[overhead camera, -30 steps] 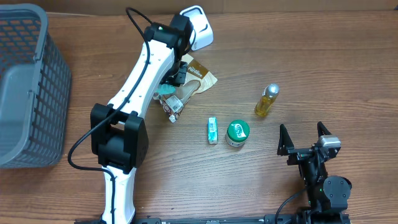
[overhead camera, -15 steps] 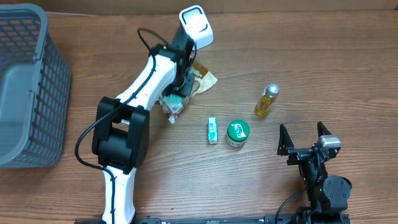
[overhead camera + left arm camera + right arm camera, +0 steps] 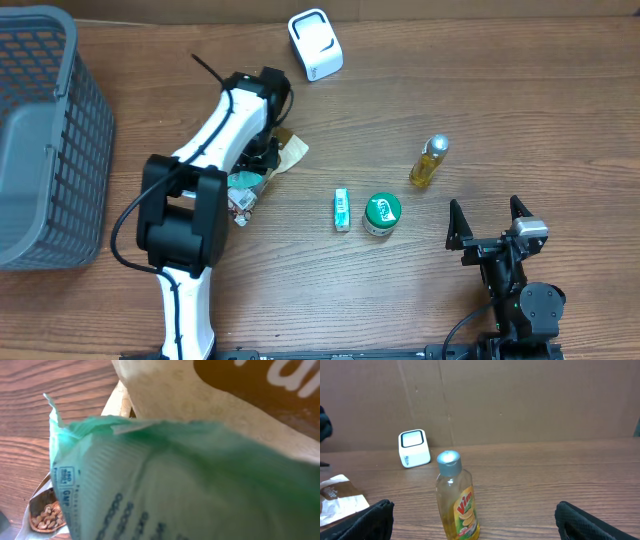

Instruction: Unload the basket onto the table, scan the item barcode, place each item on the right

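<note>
Left pincer: beneath the left arm (image 3: 225, 115) from above; clamped on the green packet.
Right pincer (image 3: 484, 222): fingers wide apart, gripping nothing, held raised near the counter's near edge.
Item: green packet (image 3: 165, 485), pressed right up against the left pincer's camera and filling most of that view.
Packet pile: tan-and-brown packet (image 3: 225, 405) lying under the green one on the far side; clear packet of nuts (image 3: 45, 515) poking out beneath at the near-left corner.
Scanner (image 3: 315, 44): white, well beyond the left pincer and a little to its right, with bare counter (image 3: 520, 100) between.
In the way: the left arm itself, covering most of the pile from overhead.
Ahead of the right pincer: yellow bottle (image 3: 456, 500) with a grey cap, upright, straight in front, partly lined up with the scanner behind it.
Between the pincers: small teal-and-white box (image 3: 342, 210) and a round green-lidded tin (image 3: 381, 213), just beside each other.
Left of the left pincer: grey basket (image 3: 50, 140), well apart.
</note>
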You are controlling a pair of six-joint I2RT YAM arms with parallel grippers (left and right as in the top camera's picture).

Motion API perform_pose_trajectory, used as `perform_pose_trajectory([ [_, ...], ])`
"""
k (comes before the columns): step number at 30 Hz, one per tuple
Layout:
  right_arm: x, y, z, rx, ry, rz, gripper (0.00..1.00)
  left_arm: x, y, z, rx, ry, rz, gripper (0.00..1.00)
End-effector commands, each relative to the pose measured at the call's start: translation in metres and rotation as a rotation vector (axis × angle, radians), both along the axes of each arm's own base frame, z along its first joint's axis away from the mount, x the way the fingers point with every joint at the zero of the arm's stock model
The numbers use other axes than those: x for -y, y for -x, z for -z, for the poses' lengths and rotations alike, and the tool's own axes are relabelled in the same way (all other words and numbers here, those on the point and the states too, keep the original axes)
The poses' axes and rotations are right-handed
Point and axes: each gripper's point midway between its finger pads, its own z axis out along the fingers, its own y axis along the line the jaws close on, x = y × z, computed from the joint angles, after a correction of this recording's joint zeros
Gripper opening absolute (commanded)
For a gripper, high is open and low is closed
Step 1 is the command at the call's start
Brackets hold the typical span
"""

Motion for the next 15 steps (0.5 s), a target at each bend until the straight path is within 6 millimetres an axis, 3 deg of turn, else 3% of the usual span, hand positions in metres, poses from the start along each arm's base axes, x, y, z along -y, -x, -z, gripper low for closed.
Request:
perform_pose_trajectory([
  [1, 0.001, 0.0, 0.003, 0.001, 0.008, 0.005, 1.0, 0.009, -0.009, -0.05, 0.134, 0.118, -0.026, 0.24],
  [4, 0.001, 0.0, 0.003, 0.001, 0.008, 0.005, 1.0, 0.029, -0.008, -0.081, 0.2, 0.215, 0.036, 0.25],
  [7, 0.001, 0.0, 0.003, 0.001, 0.008, 0.005, 1.0, 0.042, -0.004, -0.086, 0.208, 0.224, 0.069, 0.25],
  [9, 0.001, 0.0, 0.003, 0.001, 0.008, 0.005, 1.0, 0.055, 0.001, -0.078, 0.186, 0.224, 0.097, 0.25],
  [15, 0.001, 0.0, 0.003, 0.001, 0.008, 0.005, 1.0, 0.097, 0.024, -0.032, 0.136, 0.22, 0.204, 0.26],
])
